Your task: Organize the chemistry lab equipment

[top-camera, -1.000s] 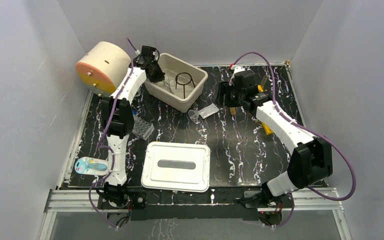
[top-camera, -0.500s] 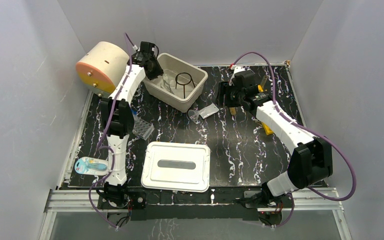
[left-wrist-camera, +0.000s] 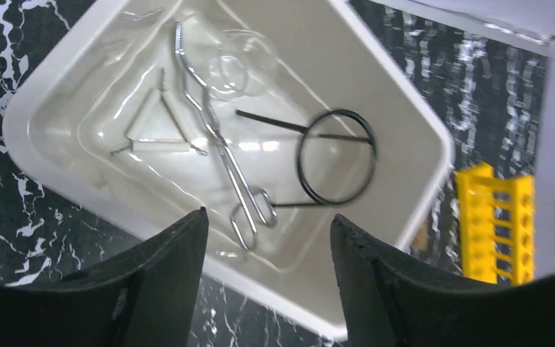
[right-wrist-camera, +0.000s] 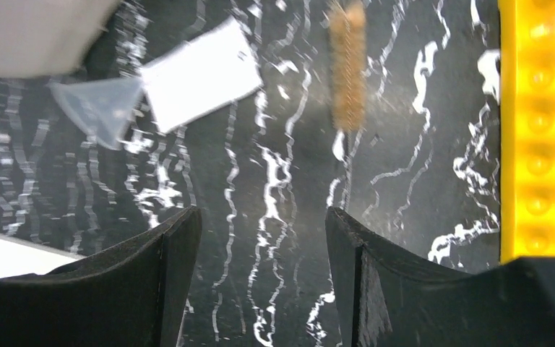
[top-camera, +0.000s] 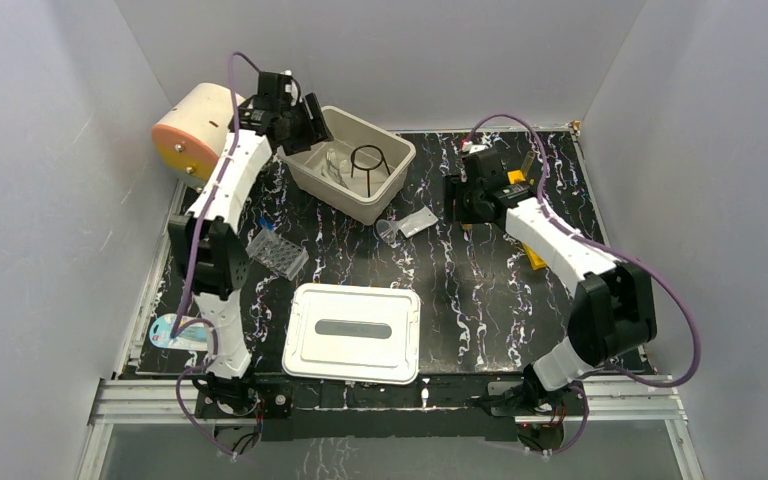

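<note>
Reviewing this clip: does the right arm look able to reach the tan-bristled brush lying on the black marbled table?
Probably yes. The right arm's open fingers hang just short of the tan-bristled brush, with only bare table between; the yellow plastic rack lies off to one side.

My claw [left-wrist-camera: 267, 217] hangs over a cream rectangular plastic tub [left-wrist-camera: 405, 94], my two black fingers [left-wrist-camera: 162, 282] spread apart with nothing between them. In the tub lie long metal forceps [left-wrist-camera: 220, 141], their loop handles nearest my fingertips. Just right of them sits a black wire ring stand [left-wrist-camera: 298, 155]. A clear glass beaker [left-wrist-camera: 246, 65] stands upright against the forceps' upper part, and a white triangle of rods [left-wrist-camera: 160, 129] rests on their left. Outside the tub, on the black white-veined tabletop [left-wrist-camera: 477, 79], a yellow plastic rack [left-wrist-camera: 502, 217] sits at the right.
</note>
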{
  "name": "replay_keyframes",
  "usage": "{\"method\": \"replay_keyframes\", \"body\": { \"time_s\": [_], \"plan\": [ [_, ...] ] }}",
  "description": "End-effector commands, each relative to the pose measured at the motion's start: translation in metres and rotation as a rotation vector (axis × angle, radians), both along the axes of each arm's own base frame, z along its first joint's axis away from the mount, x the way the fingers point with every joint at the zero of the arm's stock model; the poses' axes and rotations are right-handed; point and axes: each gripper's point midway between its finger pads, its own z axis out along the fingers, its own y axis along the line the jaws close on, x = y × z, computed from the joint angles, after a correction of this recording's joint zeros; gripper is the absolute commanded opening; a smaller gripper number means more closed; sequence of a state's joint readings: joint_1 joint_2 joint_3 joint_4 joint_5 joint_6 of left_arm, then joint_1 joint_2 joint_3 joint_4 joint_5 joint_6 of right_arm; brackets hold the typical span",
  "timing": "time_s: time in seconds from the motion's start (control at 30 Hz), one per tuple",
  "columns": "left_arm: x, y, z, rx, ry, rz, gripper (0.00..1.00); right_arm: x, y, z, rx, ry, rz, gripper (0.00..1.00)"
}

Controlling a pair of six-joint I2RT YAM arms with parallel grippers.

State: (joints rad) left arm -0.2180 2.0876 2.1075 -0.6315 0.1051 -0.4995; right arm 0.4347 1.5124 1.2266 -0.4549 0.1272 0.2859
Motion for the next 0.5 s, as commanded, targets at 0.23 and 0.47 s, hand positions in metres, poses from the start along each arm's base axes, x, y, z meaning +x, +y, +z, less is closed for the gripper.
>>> {"method": "replay_keyframes", "body": {
  "time_s": [0.23, 0.47],
  "plan": [
    [-0.087, 0.004, 0.098, -0.029, -0.246, -0.162, 0.97, -0.017, -0.061, -0.094, -0.212, 0.298, -0.191, 0.68],
    [-0.103, 0.008, 0.097, -0.022, -0.254, -0.179, 0.98, -0.009, -0.058, -0.118, -0.189, 0.35, -0.147, 0.55]
  ]
}}
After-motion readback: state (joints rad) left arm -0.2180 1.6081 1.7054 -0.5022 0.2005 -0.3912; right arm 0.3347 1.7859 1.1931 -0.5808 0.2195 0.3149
